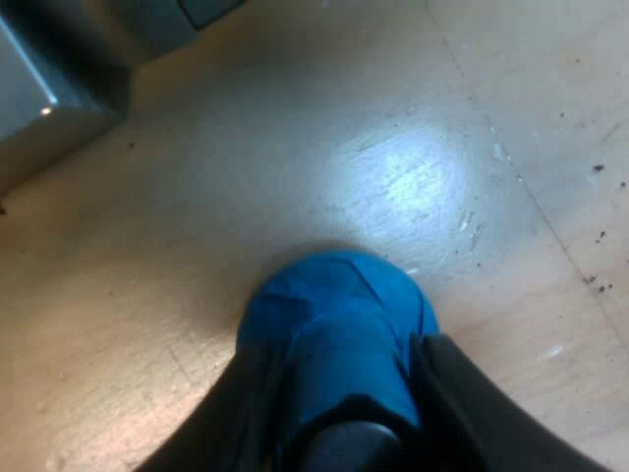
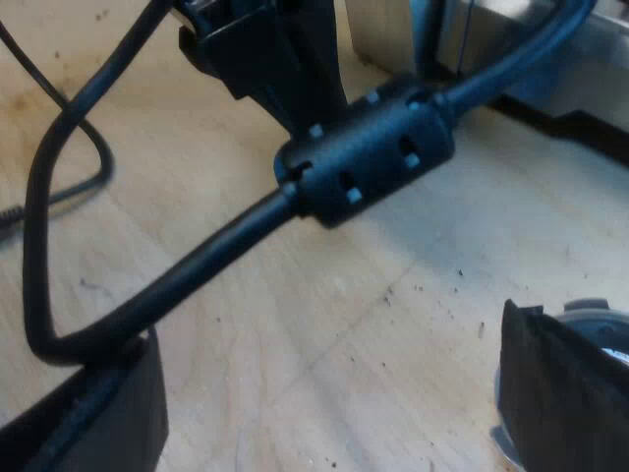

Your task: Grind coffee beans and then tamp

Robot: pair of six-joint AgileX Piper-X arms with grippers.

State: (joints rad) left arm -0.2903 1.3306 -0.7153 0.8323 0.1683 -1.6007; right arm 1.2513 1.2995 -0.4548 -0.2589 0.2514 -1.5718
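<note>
A blue tamper point(image 1: 334, 310) stands on the wooden table point(image 1: 472, 118), its rounded blue body seen from above. My left gripper point(image 1: 344, 393) is shut on it, one black finger point(image 1: 231, 418) pressed against each side. My right gripper point(image 2: 334, 403) hangs open low over the table, its fingers point(image 2: 98, 413) far apart with a black cable across the view between them. A round metal rim point(image 2: 590, 313), perhaps the holder's basket, peeks out from behind one right finger; the rest of it is hidden.
A grey metal corner of the espresso machine point(image 1: 39, 98) stands close beyond the tamper. The machine's metal base point(image 2: 550, 59) also rises past the right gripper, beside a black part of the other arm point(image 2: 265, 59). Coffee specks dot the wood.
</note>
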